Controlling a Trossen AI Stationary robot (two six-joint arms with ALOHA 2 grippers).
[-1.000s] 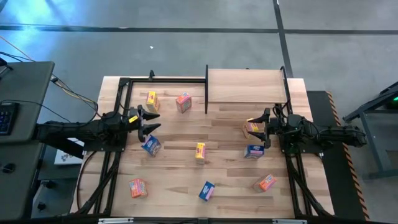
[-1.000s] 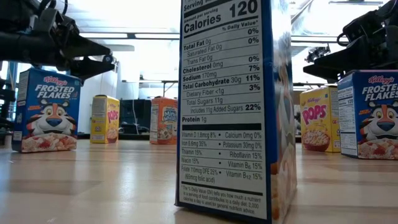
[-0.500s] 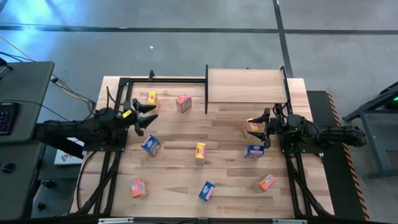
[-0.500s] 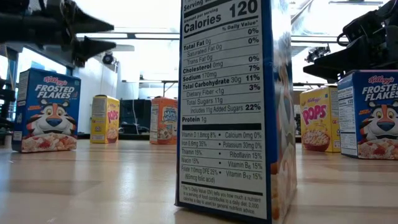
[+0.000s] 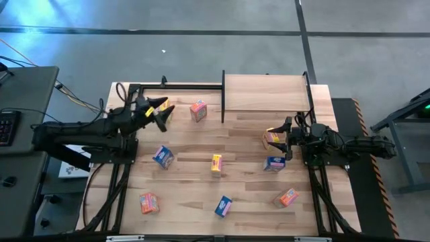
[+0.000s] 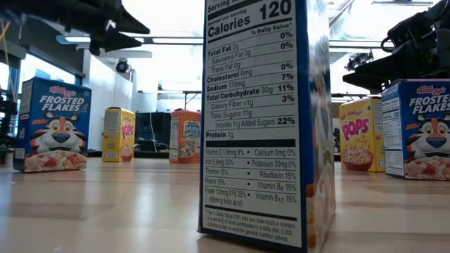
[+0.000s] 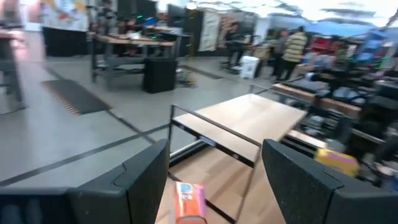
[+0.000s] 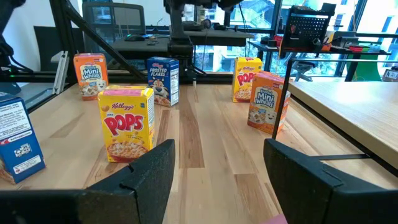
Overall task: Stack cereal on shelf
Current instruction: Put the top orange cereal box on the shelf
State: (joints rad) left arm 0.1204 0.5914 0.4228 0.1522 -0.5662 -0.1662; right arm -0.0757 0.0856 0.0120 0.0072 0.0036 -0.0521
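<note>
Watching from above, I am seeing my left gripper [image 5: 160, 109] hanging open and empty over the yellow box [image 5: 165, 107] at the table's far left. Cereal boxes are standing scattered on the tabletop [image 5: 242, 168]; the shelf [image 5: 265, 93] is sitting bare at the far edge. My right gripper [image 5: 283, 139] is waiting open by a yellow box [image 5: 271, 139].

I count nine small cereal boxes on the table: three blue boxes [image 5: 162, 156], three yellow boxes [image 5: 216, 163] and three orange-pink boxes [image 5: 148, 202]. There is one shelf [image 5: 265, 92]. I have two arms, each ending in one gripper: my left gripper [image 5: 160, 107] and my right gripper [image 5: 282, 143], with two fingers apiece.
</note>
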